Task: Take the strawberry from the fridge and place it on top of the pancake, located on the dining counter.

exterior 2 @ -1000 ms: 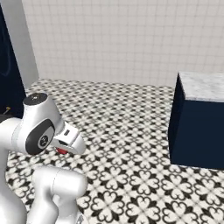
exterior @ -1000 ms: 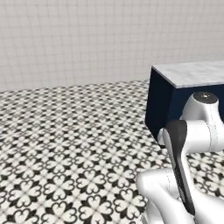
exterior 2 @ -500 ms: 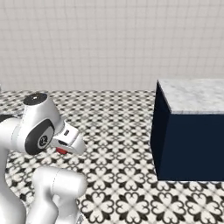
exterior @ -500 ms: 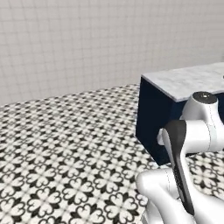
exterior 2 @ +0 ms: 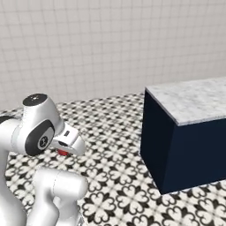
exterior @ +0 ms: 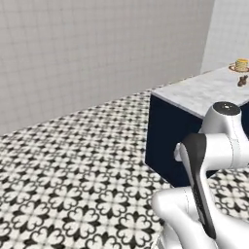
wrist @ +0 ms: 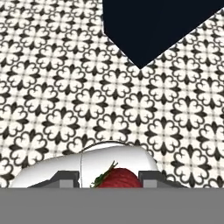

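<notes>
Black-and-white patterned floor tiles [exterior: 73, 165] spread across the room, backed by a pale tiled wall [exterior: 97, 48]. At the right of the left base view stands the dining counter [exterior: 194, 92], a white-grey marbled top over a dark navy base, seen from its near corner; the same counter sits at the right of the right base view, its navy end facing the robot. Far along its top, near the upper right corner of the left base view, the pancake [exterior: 240, 64] rests as a small golden stack on a plate, with a small brown item [exterior: 241, 80] just in front of it, too small to make out further. In the hand view the strawberry [wrist: 119, 178] sits between the gripper [wrist: 109, 178] fingers — red, with a green stem at its left — and the fingers press against it on both sides, so the gripper is holding it. The right base view shows a bit of red [exterior 2: 63, 152] under the white hand, held low beside the arm, above the floor and well apart from the counter. Beyond the fruit in the hand view lie the floor tiles, and at the top a navy corner of the counter base points down into the picture.
</notes>
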### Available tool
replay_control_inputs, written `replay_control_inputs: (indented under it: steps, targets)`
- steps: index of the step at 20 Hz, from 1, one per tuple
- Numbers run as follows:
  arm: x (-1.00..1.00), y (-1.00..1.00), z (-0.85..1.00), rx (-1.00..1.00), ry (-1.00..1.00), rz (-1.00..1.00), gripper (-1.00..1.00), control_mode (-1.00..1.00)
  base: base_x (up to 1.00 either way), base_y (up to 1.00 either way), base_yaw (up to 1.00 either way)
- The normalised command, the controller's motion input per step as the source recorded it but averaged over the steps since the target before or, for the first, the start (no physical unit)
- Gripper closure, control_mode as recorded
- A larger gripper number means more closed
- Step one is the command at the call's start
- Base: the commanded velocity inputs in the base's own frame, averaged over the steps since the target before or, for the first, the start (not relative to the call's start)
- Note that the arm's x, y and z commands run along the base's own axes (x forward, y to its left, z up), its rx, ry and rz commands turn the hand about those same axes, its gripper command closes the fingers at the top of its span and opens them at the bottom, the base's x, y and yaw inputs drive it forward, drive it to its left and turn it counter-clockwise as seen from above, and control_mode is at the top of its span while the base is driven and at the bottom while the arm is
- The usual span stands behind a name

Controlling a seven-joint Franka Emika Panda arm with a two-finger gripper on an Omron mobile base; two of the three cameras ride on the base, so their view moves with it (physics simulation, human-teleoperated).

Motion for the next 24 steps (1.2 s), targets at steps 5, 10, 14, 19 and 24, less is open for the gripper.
replay_control_inputs:
  steps: [5,10,14,19,24]
  targets:
    - [0.0,0.0,0.0,0.0,0.0,0.0,1.0,1.0,1.0,1.0,-0.5]
    - [0.0,0.0,0.0,0.0,0.0,0.0,1.0,1.0,1.0,0.99,-0.51]
    - [0.0,0.0,0.0,0.0,0.0,0.0,1.0,1.0,1.0,1.0,-0.51]
    - [0.0,0.0,0.0,0.0,0.0,0.0,1.0,1.0,0.92,1.0,-0.47]
    - [0.0,0.0,0.0,0.0,0.0,0.0,1.0,1.0,0.72,1.0,-0.44]
